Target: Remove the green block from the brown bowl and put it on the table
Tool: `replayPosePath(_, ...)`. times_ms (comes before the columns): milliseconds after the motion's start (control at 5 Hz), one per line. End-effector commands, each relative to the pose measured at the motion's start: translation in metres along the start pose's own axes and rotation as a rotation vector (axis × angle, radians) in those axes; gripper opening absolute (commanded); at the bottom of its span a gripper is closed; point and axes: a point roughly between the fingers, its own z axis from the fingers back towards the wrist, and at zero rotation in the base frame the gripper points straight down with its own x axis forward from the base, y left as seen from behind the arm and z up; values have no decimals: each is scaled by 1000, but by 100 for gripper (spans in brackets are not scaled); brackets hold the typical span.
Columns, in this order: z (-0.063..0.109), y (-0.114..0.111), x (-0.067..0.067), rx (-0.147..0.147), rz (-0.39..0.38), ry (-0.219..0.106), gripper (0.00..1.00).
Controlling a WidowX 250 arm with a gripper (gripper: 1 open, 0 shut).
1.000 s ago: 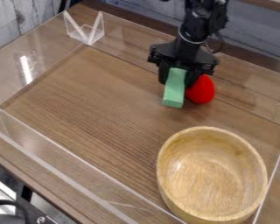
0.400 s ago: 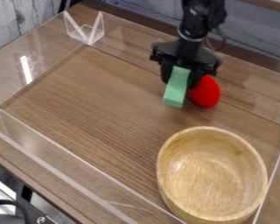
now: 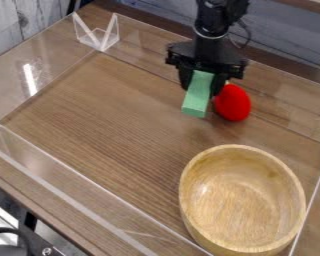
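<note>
While held aloft, flat, elongated, mint-green block (image 3: 196,94)

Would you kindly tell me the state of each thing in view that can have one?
Brown bowl: empty, upright, on the table.
Green block: out of the bowl, in the claw, tilted.
Claw: closed on the green block.
Red toy: outside the bowl, beside the green block.
Table: bearing the bowl.
</note>
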Motion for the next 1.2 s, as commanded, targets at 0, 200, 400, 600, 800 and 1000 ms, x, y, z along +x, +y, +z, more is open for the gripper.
replayPosePath(0,29,-2,17,-31,26,-76,0)
replayPosePath(200,34,-2,21,-37,40,-78,0)
replayPosePath(400,39,3,23,-48,41,-80,0)
replayPosePath(600,44,8,26,-58,42,-80,0)
replayPosePath(800,43,13,26,-64,34,-79,0)
replayPosePath(1000,41,19,25,-69,27,-78,0)
